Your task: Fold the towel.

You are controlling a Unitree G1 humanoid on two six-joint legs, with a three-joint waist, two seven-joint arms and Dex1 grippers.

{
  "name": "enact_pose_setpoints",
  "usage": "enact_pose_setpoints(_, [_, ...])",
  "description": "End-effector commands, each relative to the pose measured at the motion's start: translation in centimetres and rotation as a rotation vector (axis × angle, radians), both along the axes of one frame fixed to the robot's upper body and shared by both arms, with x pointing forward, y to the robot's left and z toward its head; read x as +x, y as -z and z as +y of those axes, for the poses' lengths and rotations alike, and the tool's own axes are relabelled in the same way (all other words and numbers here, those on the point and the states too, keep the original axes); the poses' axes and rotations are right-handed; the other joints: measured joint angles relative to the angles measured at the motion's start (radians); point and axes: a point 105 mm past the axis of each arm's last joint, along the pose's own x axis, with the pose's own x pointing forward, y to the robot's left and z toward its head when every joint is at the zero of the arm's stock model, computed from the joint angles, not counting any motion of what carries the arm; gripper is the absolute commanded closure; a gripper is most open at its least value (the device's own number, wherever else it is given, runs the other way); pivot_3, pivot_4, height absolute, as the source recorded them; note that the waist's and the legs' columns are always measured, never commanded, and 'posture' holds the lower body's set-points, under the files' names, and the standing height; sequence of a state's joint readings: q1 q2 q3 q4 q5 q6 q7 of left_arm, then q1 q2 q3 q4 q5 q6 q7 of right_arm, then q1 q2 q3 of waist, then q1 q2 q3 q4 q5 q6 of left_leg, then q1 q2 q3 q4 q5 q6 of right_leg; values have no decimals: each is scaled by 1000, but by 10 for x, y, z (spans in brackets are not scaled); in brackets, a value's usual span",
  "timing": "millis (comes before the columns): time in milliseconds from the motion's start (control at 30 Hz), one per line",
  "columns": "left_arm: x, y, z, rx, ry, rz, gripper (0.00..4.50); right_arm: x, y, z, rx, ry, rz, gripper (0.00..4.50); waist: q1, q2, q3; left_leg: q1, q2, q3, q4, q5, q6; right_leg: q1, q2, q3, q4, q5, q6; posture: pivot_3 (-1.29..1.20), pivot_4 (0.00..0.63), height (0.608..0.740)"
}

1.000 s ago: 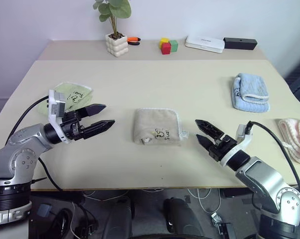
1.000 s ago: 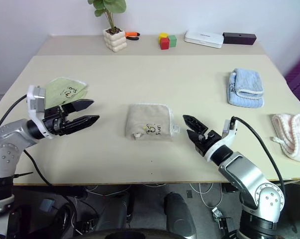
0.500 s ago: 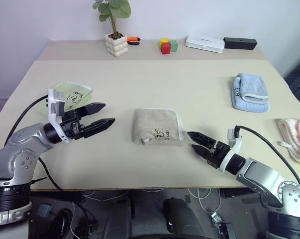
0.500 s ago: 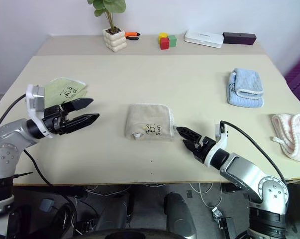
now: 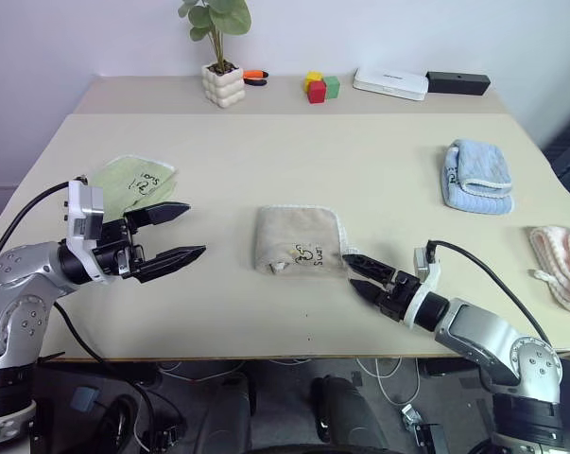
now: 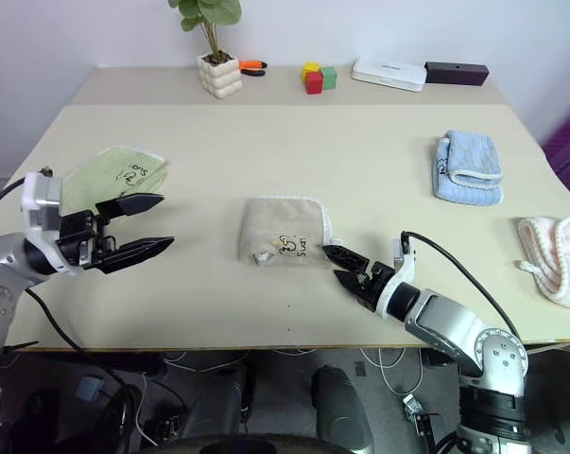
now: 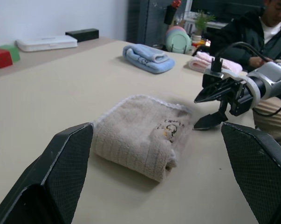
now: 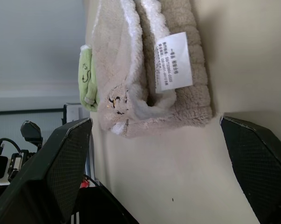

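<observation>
Looking from the head camera: the towel point(image 5: 299, 241) lies folded into a thick beige packet at the middle of the table point(image 5: 294, 161), black scribble on its near side.
Left gripper point(image 5: 179, 232): hovers at 9 o'clock of the towel, well apart from it, jaws spread wide, nothing between them.
Right gripper point(image 5: 356, 275): low over the table at 4 o'clock of the towel, tips just beside its near right corner; jaws spread, nothing pinched. Contact with the cloth: cannot tell.
Green towel point(image 5: 133, 180): at 10 o'clock of the beige one, near the left edge, black writing on top.
Blue towel point(image 5: 477, 175): folded, at 2 o'clock, well apart.
Pink cloth point(image 5: 561, 265): at 3 o'clock, at the right table edge.
Containers: white pot point(image 5: 222, 84) at the far side, at 11 o'clock of the towel, holding a green plant point(image 5: 215, 19); coloured blocks point(image 5: 319, 87), white box point(image 5: 389, 83) and black box point(image 5: 457, 82) along the same far edge.
Left wrist view: towel between the two spread black fingers point(image 7: 61, 182); right gripper at its far corner; a person in a dark jacket point(image 7: 252, 32) sits beyond the table.
Right wrist view: towel's stacked layers with whitish hem and a white label point(image 8: 174, 61) facing the camera; fingers point(image 8: 65, 168) stand wide to either side.
</observation>
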State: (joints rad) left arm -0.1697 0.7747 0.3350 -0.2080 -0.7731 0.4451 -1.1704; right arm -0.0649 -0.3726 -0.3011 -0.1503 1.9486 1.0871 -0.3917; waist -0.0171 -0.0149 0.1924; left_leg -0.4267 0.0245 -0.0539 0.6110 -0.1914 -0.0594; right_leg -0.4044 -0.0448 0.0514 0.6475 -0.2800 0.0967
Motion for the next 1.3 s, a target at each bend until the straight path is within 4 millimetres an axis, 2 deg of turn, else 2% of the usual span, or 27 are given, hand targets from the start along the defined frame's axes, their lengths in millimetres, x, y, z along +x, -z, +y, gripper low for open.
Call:
enact_pose_setpoints(33, [-3, -9, 2, -7, -11, -49, 37, 3, -6, 6, 34, -21, -13, 0, -1, 0, 0, 0, 0, 0, 0, 0, 0, 0, 0, 0, 0, 0, 0, 0, 150, 740])
enact_pose_setpoints(367, [-2, -11, 4, -17, -35, -52, 37, 21, -8, 12, 54, -19, 10, 0, -3, 0, 0, 0, 0, 1, 0, 0, 0, 0, 1, 0, 0, 0, 0, 0, 150, 740])
enact_pose_setpoints(533, [-4, -11, 4, -18, -35, -46, 37, 21, -6, 20, 61, -45, 26, 0, -3, 0, 0, 0, 0, 1, 0, 0, 0, 0, 1, 0, 0, 0, 0, 0, 150, 740])
enact_pose_setpoints(667, [-13, -8, 3, -29, 10, -2, 37, 27, -9, 36, 90, -81, 29, 0, -10, 0, 0, 0, 1, 1, 0, 0, 0, -1, 2, 0, 0, 0, 0, 0, 150, 740])
enact_pose_setpoints(767, [-17, -7, 1, -35, 31, 22, 37, 30, -9, 41, 97, -90, 37, 0, -17, 0, 0, 0, 2, 1, -1, 0, 0, -1, 3, 0, 0, 0, 0, 0, 150, 740])
enact_pose_setpoints(867, [-17, -7, 1, -37, 16, 15, 0, 31, -7, 42, 91, -89, 47, 828, -17, 0, 0, 0, 2, 1, -1, 0, 0, -1, 2, 0, 0, 0, 0, 0, 150, 740])
enact_pose_setpoints(1100, [-17, -7, 1, -37, 5, 19, 0, 34, -9, 43, 102, -75, 46, 4262, -25, 0, 0, 0, 2, 1, -1, 0, 0, -1, 3, 0, 0, 0, 0, 0, 150, 740])
enact_pose_setpoints(1133, [-17, -7, 1, -38, 4, 18, 0, 34, -9, 42, 100, -75, 45, 4446, -26, 0, 0, 0, 2, 1, -1, 0, 0, -1, 3, 0, 0, 0, 0, 0, 150, 740])
enact_pose_setpoints(1300, [-16, -5, -1, -37, 3, 21, 0, 31, -10, 41, 52, -99, 24, 4446, -25, 0, 0, 0, 2, 1, -1, 0, 1, -1, 3, 0, 0, 0, 0, 0, 150, 740])
